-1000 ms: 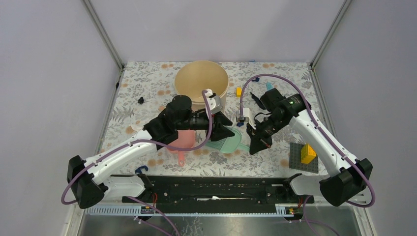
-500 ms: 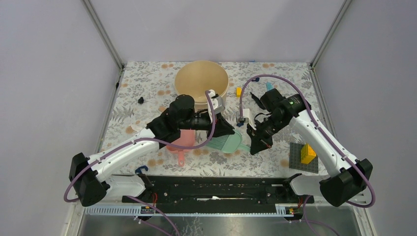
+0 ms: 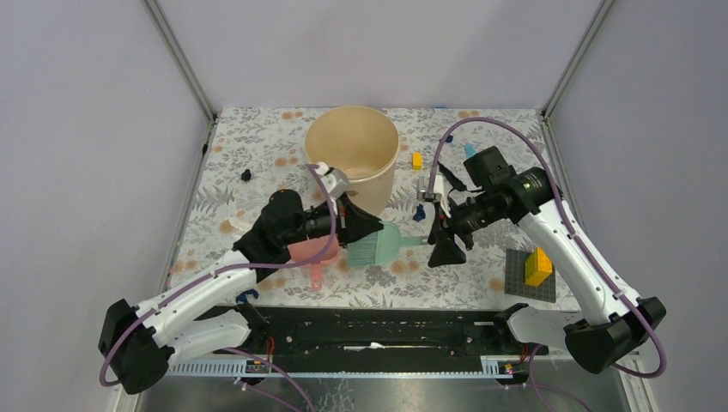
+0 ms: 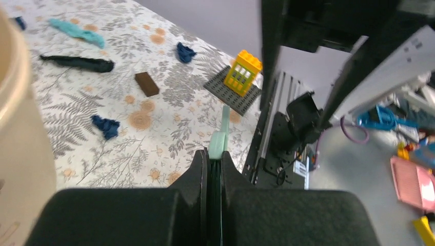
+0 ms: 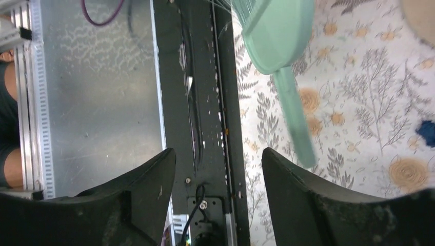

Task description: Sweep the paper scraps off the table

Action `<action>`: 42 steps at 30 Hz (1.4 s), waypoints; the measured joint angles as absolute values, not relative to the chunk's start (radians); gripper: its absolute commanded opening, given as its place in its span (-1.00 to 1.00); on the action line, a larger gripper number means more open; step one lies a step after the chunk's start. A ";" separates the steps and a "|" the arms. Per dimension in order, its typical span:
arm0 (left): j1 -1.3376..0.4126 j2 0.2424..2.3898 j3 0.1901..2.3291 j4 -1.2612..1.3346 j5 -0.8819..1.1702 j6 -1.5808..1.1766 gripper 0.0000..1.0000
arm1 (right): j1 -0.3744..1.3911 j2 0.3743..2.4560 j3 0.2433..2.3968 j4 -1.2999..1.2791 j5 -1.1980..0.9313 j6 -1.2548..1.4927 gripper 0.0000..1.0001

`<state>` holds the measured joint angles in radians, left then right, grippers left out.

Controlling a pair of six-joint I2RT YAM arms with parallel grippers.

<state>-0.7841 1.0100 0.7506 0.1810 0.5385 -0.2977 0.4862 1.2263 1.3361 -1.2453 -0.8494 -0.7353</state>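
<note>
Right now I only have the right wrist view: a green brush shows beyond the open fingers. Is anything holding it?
Observer: Yes, the left gripper is shut on the green brush near its head.
Operator: Where is the dustpan?
Observer: The pink dustpan sits on the table, partly under the left arm, beside the brush.
Operator: Any scraps out there?
Observer: The left wrist view shows a dark blue paper scrap, a second one and a black strip loose on the table.
</note>
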 measured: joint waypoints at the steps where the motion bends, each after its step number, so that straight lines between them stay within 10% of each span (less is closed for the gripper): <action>1: -0.762 0.987 0.713 0.220 0.530 -0.342 -1.00 | 0.486 1.215 1.341 -1.229 -0.864 -0.717 0.40; 19: -0.657 0.834 0.343 0.764 0.419 -0.865 -1.00 | 0.373 1.347 1.393 -0.929 -1.133 -0.429 0.70; 42: -0.581 0.888 0.288 0.995 0.430 -1.037 -1.00 | 0.357 1.335 1.337 -0.920 -1.251 -0.405 0.36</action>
